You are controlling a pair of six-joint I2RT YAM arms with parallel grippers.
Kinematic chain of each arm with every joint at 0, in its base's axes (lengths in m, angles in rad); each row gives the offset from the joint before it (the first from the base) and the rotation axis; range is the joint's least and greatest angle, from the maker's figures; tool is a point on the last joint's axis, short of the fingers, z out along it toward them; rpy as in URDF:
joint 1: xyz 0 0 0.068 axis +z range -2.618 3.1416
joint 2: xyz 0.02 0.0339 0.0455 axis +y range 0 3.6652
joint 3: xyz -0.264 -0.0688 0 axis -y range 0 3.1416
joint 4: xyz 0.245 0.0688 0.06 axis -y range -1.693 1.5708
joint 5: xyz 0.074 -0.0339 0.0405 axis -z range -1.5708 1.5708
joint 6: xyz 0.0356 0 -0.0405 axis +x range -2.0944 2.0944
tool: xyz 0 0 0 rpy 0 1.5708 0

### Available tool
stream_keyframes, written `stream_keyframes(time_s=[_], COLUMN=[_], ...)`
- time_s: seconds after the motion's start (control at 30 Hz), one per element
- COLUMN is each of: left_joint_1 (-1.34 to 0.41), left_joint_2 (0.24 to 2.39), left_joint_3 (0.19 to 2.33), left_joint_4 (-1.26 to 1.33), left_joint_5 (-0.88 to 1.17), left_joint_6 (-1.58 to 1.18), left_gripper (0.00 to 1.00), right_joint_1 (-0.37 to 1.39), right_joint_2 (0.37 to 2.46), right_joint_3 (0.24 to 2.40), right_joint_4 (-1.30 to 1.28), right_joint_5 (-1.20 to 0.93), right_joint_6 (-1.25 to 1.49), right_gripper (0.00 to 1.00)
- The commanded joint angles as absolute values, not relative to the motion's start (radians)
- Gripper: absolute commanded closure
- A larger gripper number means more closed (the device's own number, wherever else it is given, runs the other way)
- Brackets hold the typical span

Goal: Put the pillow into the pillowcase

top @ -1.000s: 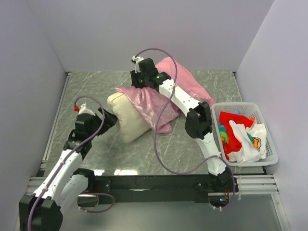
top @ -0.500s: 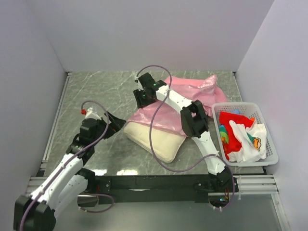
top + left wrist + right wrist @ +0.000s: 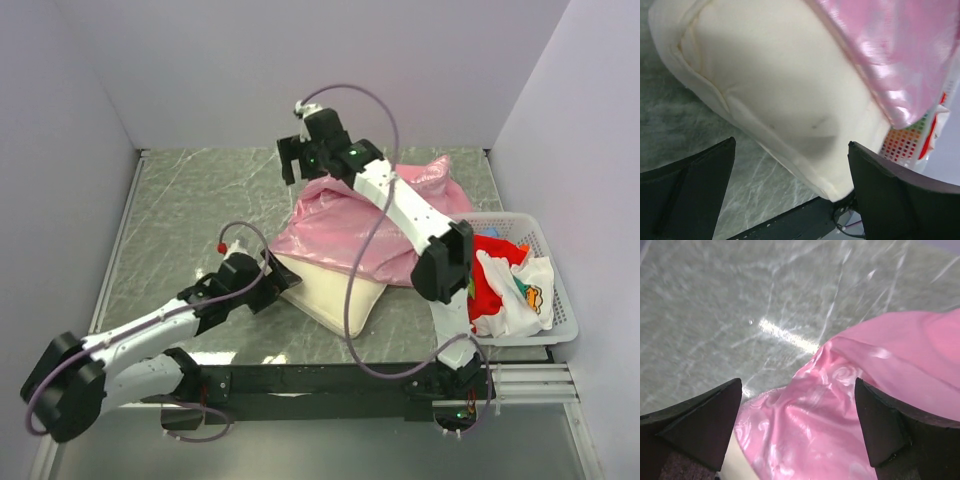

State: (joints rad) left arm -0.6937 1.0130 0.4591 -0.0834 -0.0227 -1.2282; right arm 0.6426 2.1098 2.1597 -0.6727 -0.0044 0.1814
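Right gripper (image 3: 293, 170): wide, empty, over pillowcase's (image 3: 350, 225) upper-left edge.
Left gripper (image 3: 272, 285): wide, empty, at pillow's (image 3: 335, 297) left edge.
Table (image 3: 190, 210): marble showing upper left.

In the middle of the frame the pillowcase (image 3: 360, 225) is a shiny pink with a faint, paler swirl print, and the pillow (image 3: 335, 295) showing below it is plain cream. The table (image 3: 190, 200) under them is grey-green marble veined in white. At the right edge a white basket (image 3: 505, 218) holds a red cloth (image 3: 487, 285) and a white cloth (image 3: 520, 300) with a bright multicoloured print.
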Motion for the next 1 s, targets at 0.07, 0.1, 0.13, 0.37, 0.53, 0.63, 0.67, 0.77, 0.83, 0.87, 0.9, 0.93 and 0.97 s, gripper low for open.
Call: stream_keyframes(time_s=[0.07, 0.1, 0.13, 0.37, 0.53, 0.63, 0.67, 0.77, 0.83, 0.87, 0.9, 0.93, 0.97], left_joint_1=[-0.723, -0.721, -0.703, -0.306, -0.239, -0.239, -0.239, -0.222, -0.213, -0.212, -0.21, -0.209, -0.209], left_joint_2=[1.172, 1.187, 1.215, 1.161, 1.21, 1.238, 1.244, 1.244, 1.236, 1.235, 1.236, 1.239, 1.241], left_joint_3=[0.472, 0.485, 0.501, 0.566, 0.63, 0.644, 0.652, 0.647, 0.643, 0.644, 0.647, 0.652, 0.653], left_joint_4=[0.11, 0.113, 0.089, 0.012, -0.012, -0.008, -0.018, -0.029, -0.025, -0.023, -0.026, -0.029, -0.037], left_joint_5=[-0.107, -0.133, -0.156, -0.103, -0.038, -0.014, -0.017, -0.009, -0.009, -0.009, 0.0, 0.006, 0.008], left_joint_6=[-1.345, -1.336, -1.307, -1.163, -1.106, -1.083, -1.08, -1.071, -1.066, -1.063, -1.06, -1.055, -1.054], left_gripper=[0.1, 0.15, 0.21, 0.99, 0.99, 0.99, 0.99, 0.99, 0.99, 0.99, 0.99, 0.99, 0.99], right_joint_1=[0.641, 0.641, 0.643, 0.676, 0.754, 0.852, 0.879, 0.922, 0.922, 0.922, 0.922, 0.919, 0.914], right_joint_2=[1.86, 1.823, 1.743, 1.343, 1.311, 1.386, 1.411, 1.514, 1.581, 1.597, 1.62, 1.632, 1.641], right_joint_3=[1.995, 1.944, 1.884, 1.191, 1.048, 1.058, 1.075, 1.104, 1.117, 1.123, 1.124, 1.129, 1.149], right_joint_4=[-0.617, -0.605, -0.566, -0.347, -0.304, -0.304, -0.305, -0.322, -0.336, -0.336, -0.328, -0.327, -0.339], right_joint_5=[0.158, 0.164, 0.166, 0.143, 0.153, 0.22, 0.241, 0.34, 0.374, 0.412, 0.431, 0.463, 0.5], right_joint_6=[0.206, 0.206, 0.207, 0.203, 0.16, 0.13, 0.109, 0.091, 0.078, 0.077, 0.074, 0.083, 0.09], right_gripper=[0.0, 0.0, 0.0, 0.0, 0.0, 0.0, 0.0, 0.0, 0.0, 0.0, 0.0, 0.0, 0.03])
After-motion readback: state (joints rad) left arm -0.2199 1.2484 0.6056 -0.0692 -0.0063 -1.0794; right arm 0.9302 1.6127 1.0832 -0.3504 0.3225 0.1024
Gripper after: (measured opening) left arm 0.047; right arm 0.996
